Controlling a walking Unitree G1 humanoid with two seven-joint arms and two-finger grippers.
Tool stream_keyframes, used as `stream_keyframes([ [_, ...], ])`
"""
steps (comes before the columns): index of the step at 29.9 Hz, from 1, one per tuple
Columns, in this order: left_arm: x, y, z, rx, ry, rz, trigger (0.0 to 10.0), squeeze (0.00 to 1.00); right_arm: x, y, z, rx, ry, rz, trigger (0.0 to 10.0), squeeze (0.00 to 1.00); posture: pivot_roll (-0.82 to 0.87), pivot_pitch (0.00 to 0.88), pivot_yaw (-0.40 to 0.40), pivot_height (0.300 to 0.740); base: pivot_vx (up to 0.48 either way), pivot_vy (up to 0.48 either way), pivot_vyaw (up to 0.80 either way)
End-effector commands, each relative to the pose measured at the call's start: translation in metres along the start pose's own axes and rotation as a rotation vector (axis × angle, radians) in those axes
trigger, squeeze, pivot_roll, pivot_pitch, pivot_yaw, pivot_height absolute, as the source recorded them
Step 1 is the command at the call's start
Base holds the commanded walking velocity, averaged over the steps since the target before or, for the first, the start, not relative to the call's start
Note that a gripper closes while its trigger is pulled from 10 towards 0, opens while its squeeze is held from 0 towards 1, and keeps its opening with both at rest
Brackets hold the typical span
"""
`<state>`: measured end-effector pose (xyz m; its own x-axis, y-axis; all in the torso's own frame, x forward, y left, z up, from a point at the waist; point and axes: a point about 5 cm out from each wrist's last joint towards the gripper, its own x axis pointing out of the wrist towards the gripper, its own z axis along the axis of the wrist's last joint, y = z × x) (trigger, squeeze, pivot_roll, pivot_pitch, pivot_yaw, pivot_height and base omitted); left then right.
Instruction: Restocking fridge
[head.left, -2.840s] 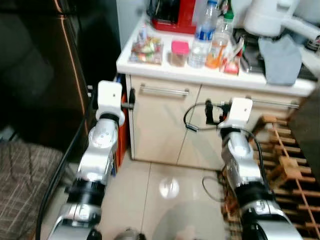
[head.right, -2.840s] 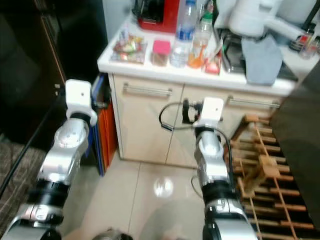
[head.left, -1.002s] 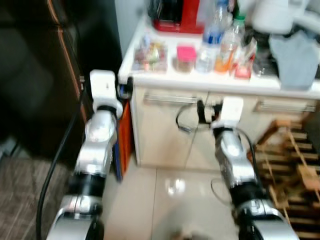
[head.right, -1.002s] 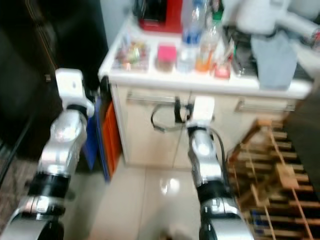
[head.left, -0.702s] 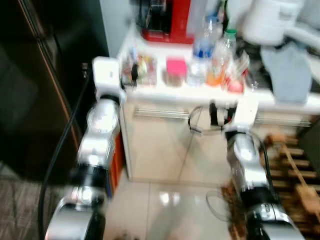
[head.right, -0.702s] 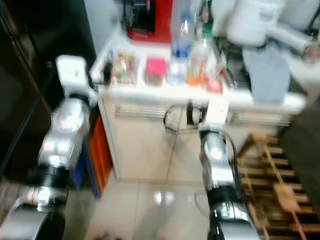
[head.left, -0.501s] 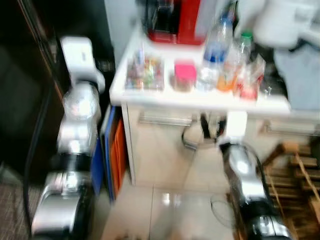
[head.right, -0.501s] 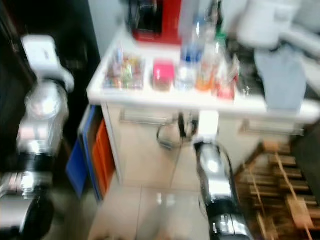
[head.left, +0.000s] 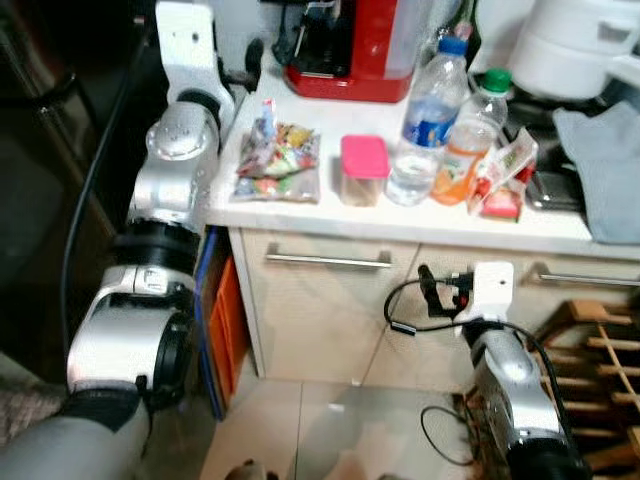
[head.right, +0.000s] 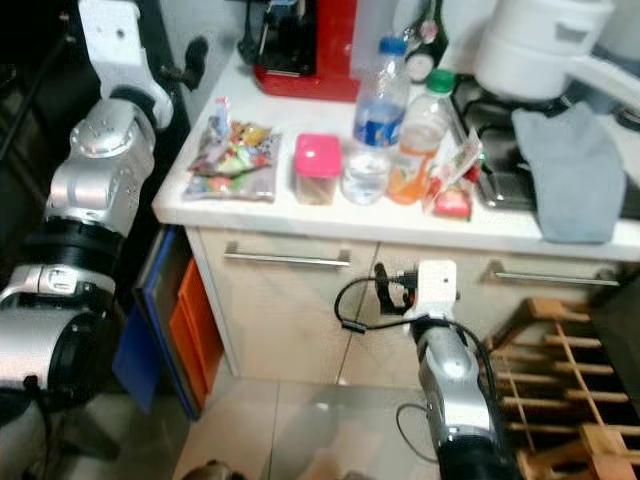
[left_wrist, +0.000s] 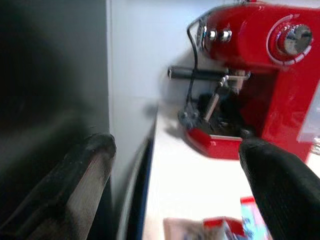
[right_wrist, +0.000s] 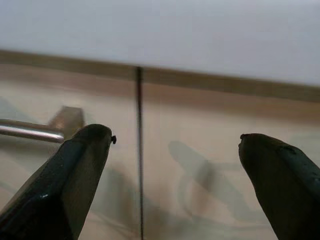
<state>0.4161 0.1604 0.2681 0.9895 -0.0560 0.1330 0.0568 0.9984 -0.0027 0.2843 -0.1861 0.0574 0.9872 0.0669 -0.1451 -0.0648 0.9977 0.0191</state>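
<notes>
The left claw (left_wrist: 175, 185), fingers spread and empty, is raised at the white surface's (head.left: 300, 205) far-left corner near the red coffee machine (head.left: 355, 45), seemingly to reach the colourful snack bag lying close by, while the right claw (right_wrist: 172, 185), likewise spread and empty, faces the beige cabinet door (head.left: 320, 310) below.

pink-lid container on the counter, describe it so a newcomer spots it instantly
On the white countertop, in front of the red coffee machine, a row of items lines the front edge. The small container sits between the snack bag and the water bottle; it alone has a flat pink lid.
</notes>
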Motion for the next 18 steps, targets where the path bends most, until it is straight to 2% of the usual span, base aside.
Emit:
stream_keyframes([
  [1,0.005,-0.008,0.006,-0.041,0.017,-0.049,10.0,0.0,0.001,-0.002,0.006,-0.001,-0.012,-0.005,10.0,0.0,-0.08,0.0,0.003,0.74,0.0,0.0,0.0],
  [6,0.009,-0.016,-0.004,-0.135,0.079,-0.083,10.0,0.0,-0.002,0.0,0.014,0.035,-0.024,0.021,10.0,0.0,-0.11,0.0,-0.009,0.74,0.0,0.0,0.0],
  [9,0.009,-0.021,-0.008,-0.156,0.097,-0.109,10.0,0.0,-0.003,0.014,0.026,0.088,-0.046,0.149,10.0,0.0,-0.12,0.0,-0.02,0.74,0.0,0.0,0.0],
  [14,0.009,-0.029,-0.015,-0.162,0.14,-0.15,10.0,0.0,-0.004,0.035,0.046,0.1,-0.072,0.319,10.0,0.0,-0.12,0.0,-0.025,0.74,0.0,0.0,0.0],
  [18,0.009,-0.036,-0.022,-0.151,0.174,-0.17,10.0,0.0,-0.003,0.048,0.058,0.098,-0.082,0.409,10.0,0.0,-0.12,0.0,-0.024,0.74,0.0,0.0,0.0],
])
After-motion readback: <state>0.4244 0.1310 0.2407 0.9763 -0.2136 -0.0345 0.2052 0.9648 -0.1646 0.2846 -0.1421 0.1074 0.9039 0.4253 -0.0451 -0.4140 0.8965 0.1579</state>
